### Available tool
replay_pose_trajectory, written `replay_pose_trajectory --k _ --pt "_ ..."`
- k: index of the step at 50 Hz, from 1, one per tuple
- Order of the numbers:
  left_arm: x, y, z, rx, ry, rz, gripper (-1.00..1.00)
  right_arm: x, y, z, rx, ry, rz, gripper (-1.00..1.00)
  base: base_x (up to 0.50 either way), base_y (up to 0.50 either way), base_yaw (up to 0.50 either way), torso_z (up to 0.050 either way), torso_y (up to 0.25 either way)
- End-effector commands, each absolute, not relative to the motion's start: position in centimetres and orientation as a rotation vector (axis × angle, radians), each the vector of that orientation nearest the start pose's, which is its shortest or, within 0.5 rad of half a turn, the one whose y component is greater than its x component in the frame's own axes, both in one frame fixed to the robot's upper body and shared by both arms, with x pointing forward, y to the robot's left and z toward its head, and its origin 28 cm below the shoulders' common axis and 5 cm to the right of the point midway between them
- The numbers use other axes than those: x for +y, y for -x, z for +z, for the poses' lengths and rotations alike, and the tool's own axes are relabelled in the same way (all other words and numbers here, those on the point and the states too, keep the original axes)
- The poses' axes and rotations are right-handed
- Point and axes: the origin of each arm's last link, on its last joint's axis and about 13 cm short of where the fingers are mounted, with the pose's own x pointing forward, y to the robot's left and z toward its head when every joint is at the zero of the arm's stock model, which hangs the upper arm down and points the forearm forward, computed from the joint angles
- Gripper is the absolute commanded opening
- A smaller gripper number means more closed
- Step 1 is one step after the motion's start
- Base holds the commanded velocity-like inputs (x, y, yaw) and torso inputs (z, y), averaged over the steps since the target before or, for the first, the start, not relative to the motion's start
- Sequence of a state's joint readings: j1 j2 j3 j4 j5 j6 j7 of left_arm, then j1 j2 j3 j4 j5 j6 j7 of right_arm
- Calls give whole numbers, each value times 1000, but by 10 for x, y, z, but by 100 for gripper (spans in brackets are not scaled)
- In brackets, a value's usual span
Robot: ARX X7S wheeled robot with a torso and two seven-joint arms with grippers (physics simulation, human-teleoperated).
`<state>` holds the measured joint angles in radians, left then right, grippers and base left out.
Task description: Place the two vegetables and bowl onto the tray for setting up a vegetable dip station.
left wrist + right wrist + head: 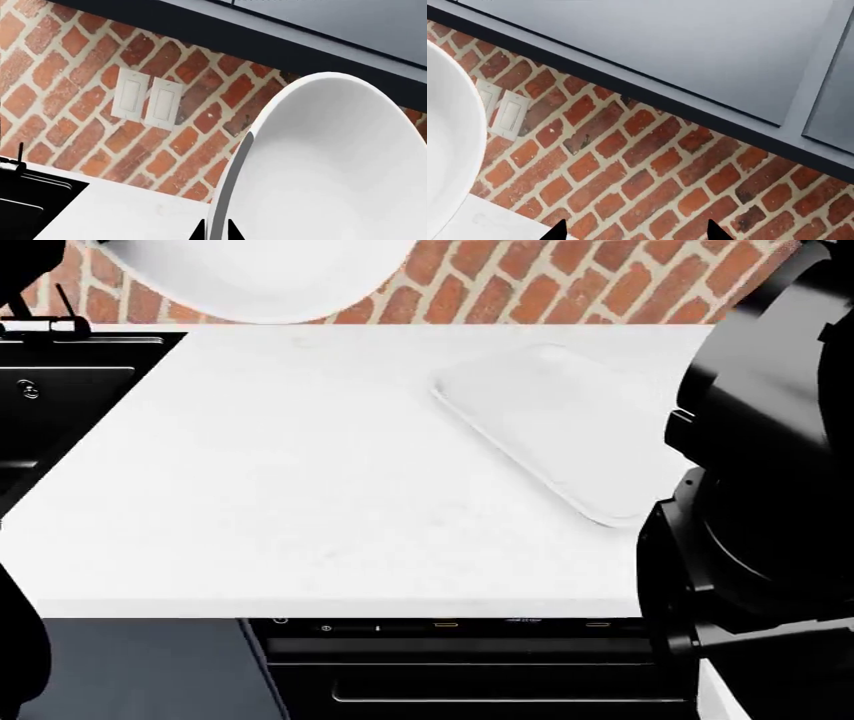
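Bowl: big white bowl (pixel 327 165) fills the left wrist view, rim pinched between the left fingers (pixel 198 231), up by the brick wall (pixel 73 65).
Right fingers (pixel 714 231): spread apart, holding nothing (facing brick).
Tray (pixel 554 425): bare, back-right on bench (pixel 294 490).
Vegetables: unseen.

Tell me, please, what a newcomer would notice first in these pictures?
The glossy round white bowl stands out first, held by its rim in the left gripper above the white countertop. Next comes the flat white rectangular tray lying bare at the counter's right, before the red brick wall.
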<state>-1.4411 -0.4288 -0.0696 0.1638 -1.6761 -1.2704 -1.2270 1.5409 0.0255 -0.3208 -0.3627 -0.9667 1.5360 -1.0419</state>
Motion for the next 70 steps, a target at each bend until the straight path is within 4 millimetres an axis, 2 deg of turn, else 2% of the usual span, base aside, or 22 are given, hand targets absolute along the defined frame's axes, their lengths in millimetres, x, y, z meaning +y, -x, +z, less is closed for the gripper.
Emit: replay_pose_trajectory --k 1,33,36,40,70 --pt "242 -237 398 -153 286 -18 -100 -112 -240 418 -331 355 109 100 0 -500 0 0 0" --pt "243 -237 399 -152 291 -12 -100 -112 -241 417 -324 365 82 100 0 -494 0 0 0" --pt "243 -238 397 -151 290 -11 -100 -115 -245 414 -264 466 0 100 0 0 0 0 0" --pt "243 -238 398 -150 290 -13 -100 -112 -240 418 -345 386 84 100 42 0 0 0 0" --pt "242 -237 398 -151 288 -17 -100 -114 -240 420 -332 392 54 100 500 -1 0 0 1"
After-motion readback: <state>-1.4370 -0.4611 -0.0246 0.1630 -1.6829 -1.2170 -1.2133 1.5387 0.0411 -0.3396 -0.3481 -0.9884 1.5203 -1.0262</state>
